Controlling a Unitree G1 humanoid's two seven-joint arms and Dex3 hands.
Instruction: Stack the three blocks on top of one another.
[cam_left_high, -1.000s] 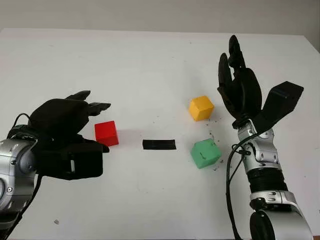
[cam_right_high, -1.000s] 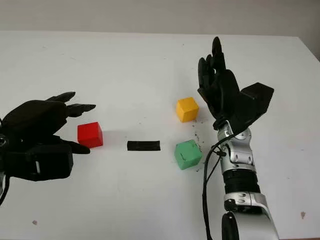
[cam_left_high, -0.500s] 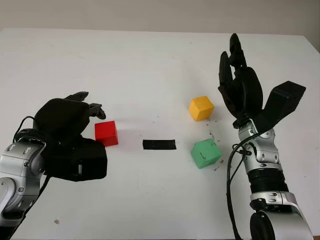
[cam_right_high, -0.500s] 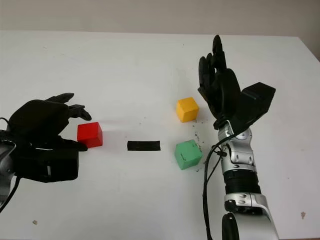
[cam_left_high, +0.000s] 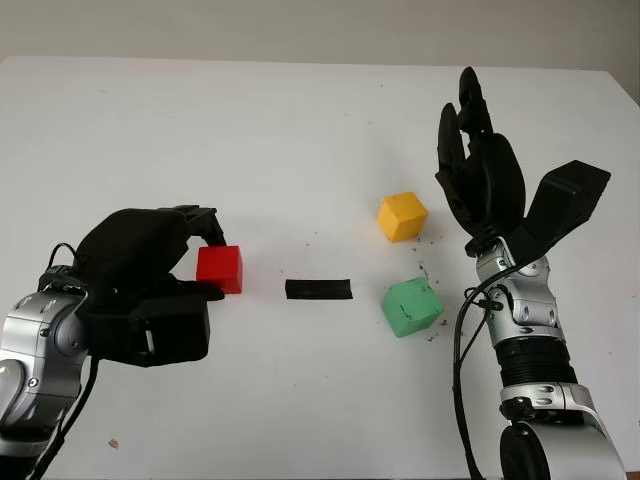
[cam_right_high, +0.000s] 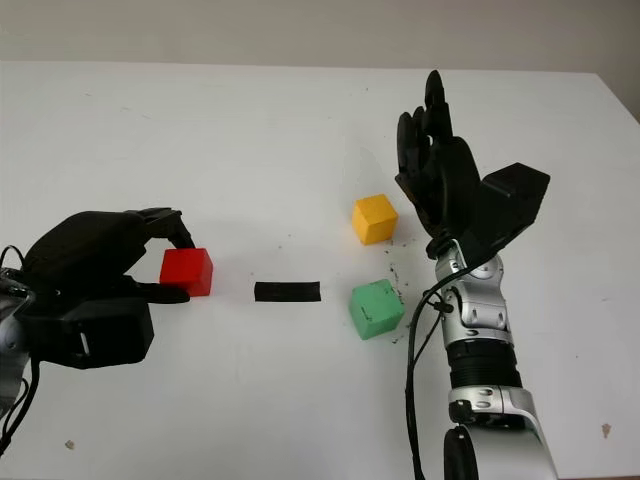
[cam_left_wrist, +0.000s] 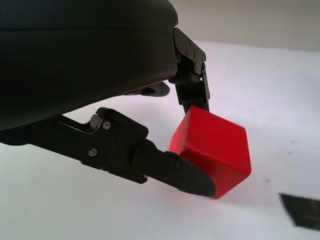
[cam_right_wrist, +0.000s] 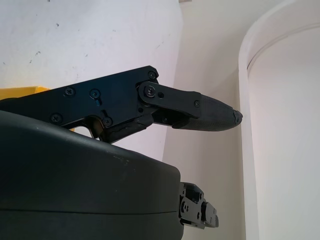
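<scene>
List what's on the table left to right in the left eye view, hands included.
left hand shut on the red block → black strip → yellow block and green block, about level → right hand, open, raised above the table.

Left hand (cam_left_high: 150, 265) is closing its fingers (cam_left_wrist: 192, 90) on red block (cam_left_high: 219, 269), nudging it toward black tape strip (cam_left_high: 318, 289).

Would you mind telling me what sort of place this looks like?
Probably a robot test bench: a bare white table, small coloured blocks (the red block is in the left hand), and a black tape mark.
</scene>
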